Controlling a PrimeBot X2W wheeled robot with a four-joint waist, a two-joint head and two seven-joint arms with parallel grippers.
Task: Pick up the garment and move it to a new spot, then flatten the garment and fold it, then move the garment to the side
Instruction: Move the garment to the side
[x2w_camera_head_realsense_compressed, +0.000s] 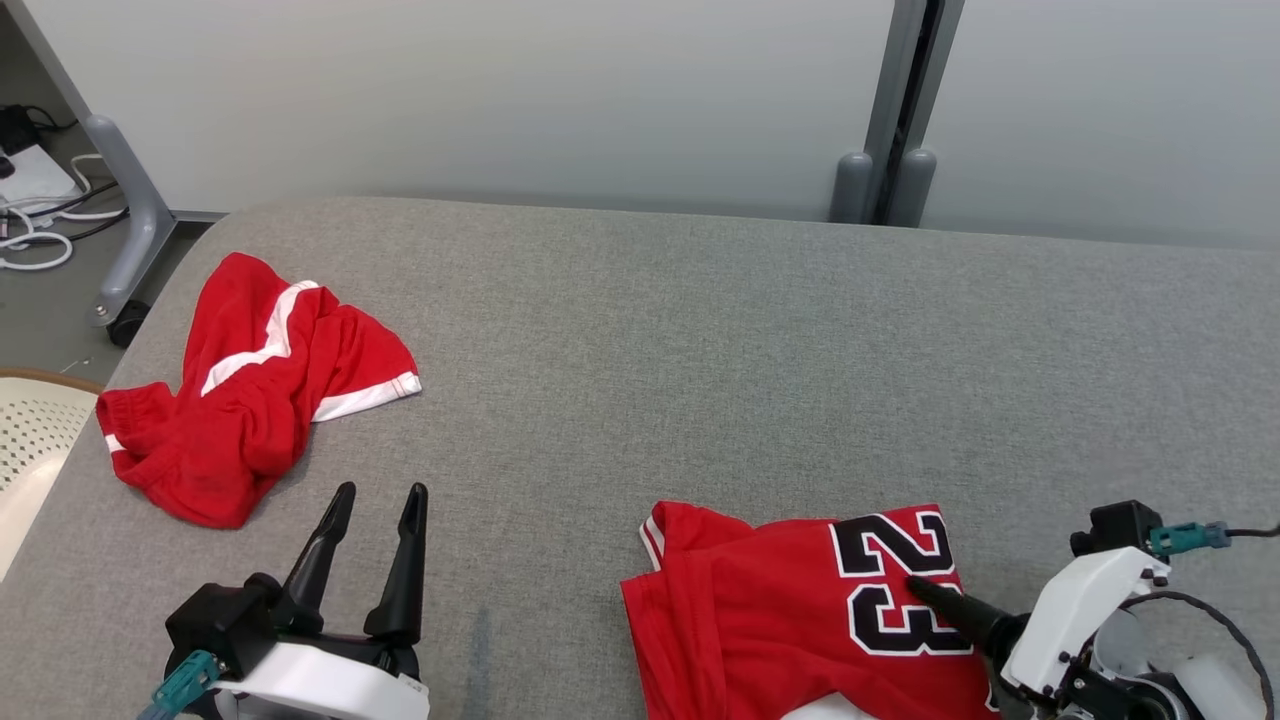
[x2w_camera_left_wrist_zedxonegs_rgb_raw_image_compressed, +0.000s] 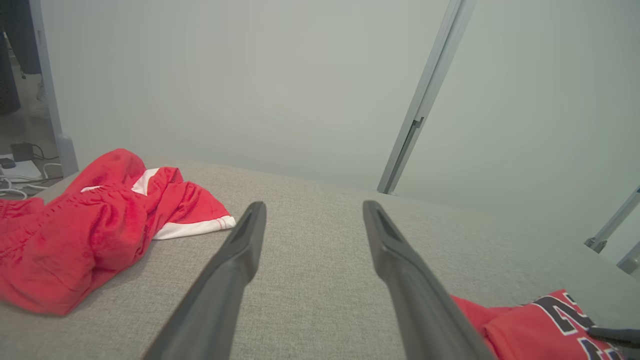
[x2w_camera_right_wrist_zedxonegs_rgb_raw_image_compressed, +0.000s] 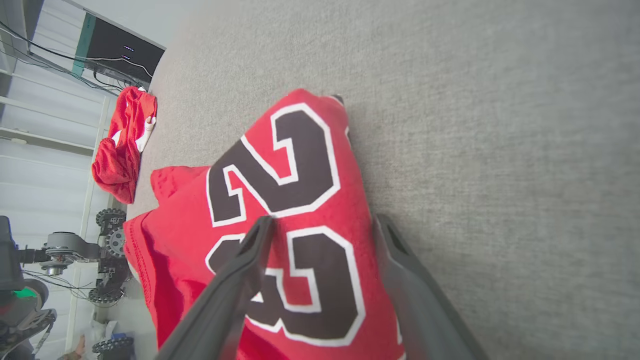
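the folded red jersey (x2w_camera_head_realsense_compressed: 760, 620) lies on the grey fabric worktop (x2w_camera_head_realsense_compressed: 700, 350) at about 5 o'clock in the head view, close to the near edge. its far edge runs from 9 to 3 o'clock. its near part is cut off by the picture's bottom, so its long axis cannot be told. the black, white-edged number 23 (x2w_camera_head_realsense_compressed: 895, 580) sits at the corner toward 3 o'clock, and a white-striped trim edge shows at the corner toward 10 o'clock.

the right pincer (x2w_camera_right_wrist_zedxonegs_rgb_raw_image_compressed: 324, 220) reaches in from 4 o'clock, its white wrist raised and its dark fingers (x2w_camera_head_realsense_compressed: 945, 600) aimed toward 10 o'clock over the number. its jaws stand apart, one finger above the digits and the other along the jersey's edge, holding nothing. whether the tips touch the cloth cannot be told.

the left pincer (x2w_camera_head_realsense_compressed: 382, 492) hangs at 7 o'clock over bare worktop, fingers pointing toward 12 o'clock, spread apart and empty.

crumpled red shorts (x2w_camera_head_realsense_compressed: 250, 400) with white stripes lie well apart at 9 to 10 o'clock, stretched roughly from 12 to 6, a white hem toward 3 o'clock.

a pale perforated object (x2w_camera_head_realsense_compressed: 30, 440) shows at the left edge; its contents cannot be told.
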